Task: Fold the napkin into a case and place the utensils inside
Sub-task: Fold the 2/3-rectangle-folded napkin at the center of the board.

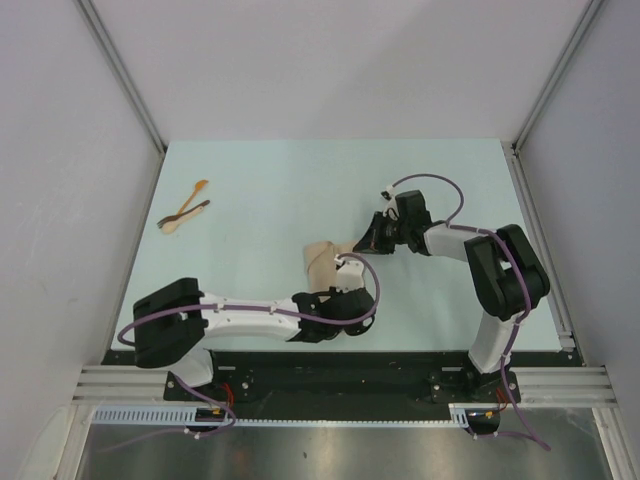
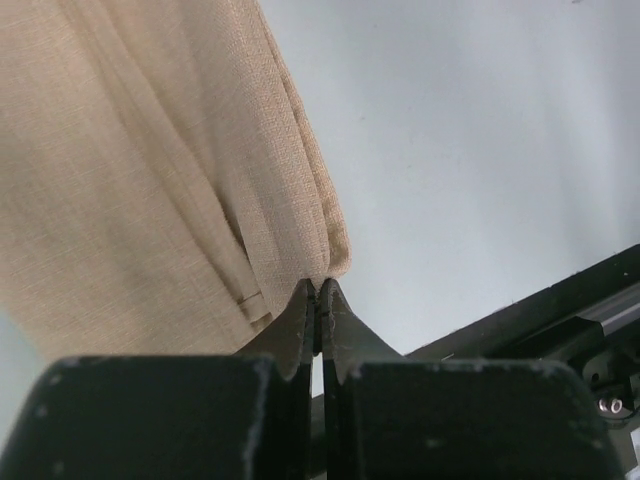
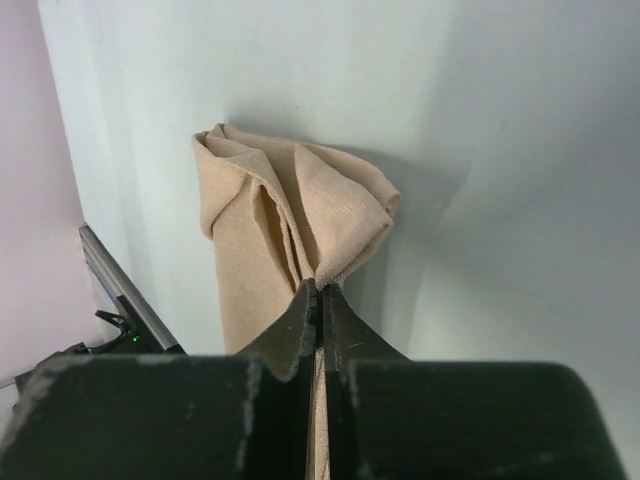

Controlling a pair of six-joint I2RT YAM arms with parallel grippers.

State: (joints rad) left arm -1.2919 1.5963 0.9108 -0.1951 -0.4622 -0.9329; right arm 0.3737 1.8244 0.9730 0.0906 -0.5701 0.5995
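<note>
Clamping with my left gripper [image 2: 318, 285], I am pinching a bunched edge of the napkin [image 2: 150, 200] between fully closed jaws, with several layers of beige cloth meeting at the tips. My right gripper [image 3: 318, 287] is likewise closed tight on a folded corner of the same cloth, which is standing in loose pleats above the table [image 3: 520, 150]. Seen from above, the napkin is sitting as a partly folded strip, its right edge held by the two grippers, near the middle of the table.

Progress assessment: folding is under way but, in my judgement, is far from complete. The cloth is not yet forming a flat, narrow case, and no pouch opening is showing.

Further off, at the far left of the table, the utensils [image 1: 183, 210] are lying crossed and well apart from the napkin. They are two light wooden utensils [image 1: 198, 189] and a darker piece [image 1: 200, 206], and none is inserted yet. Remaining: finishing the fold, then loading all three utensils.

Markings: no brand, label or legible writing is showing in any view.
</note>
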